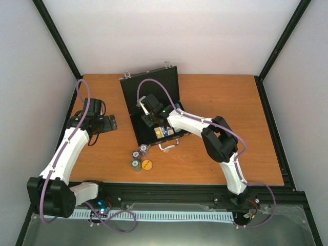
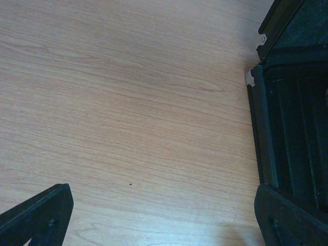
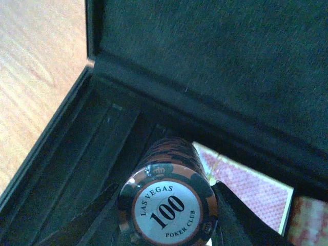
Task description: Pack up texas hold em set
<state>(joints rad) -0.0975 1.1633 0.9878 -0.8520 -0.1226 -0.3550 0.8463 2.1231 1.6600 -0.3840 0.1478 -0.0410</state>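
Right wrist: your right gripper pinches a chip stack just above the case grooves; next, lower and release.

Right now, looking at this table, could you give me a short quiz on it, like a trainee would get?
1. True or false: the black case is closed.
2. What is the right gripper holding? A) a card deck B) a chip stack marked 100 C) nothing
3. Fill in: the left gripper, open, is over bare ____, beside the case.

Key: 1 false, it stands open. 2 B. 3 table.
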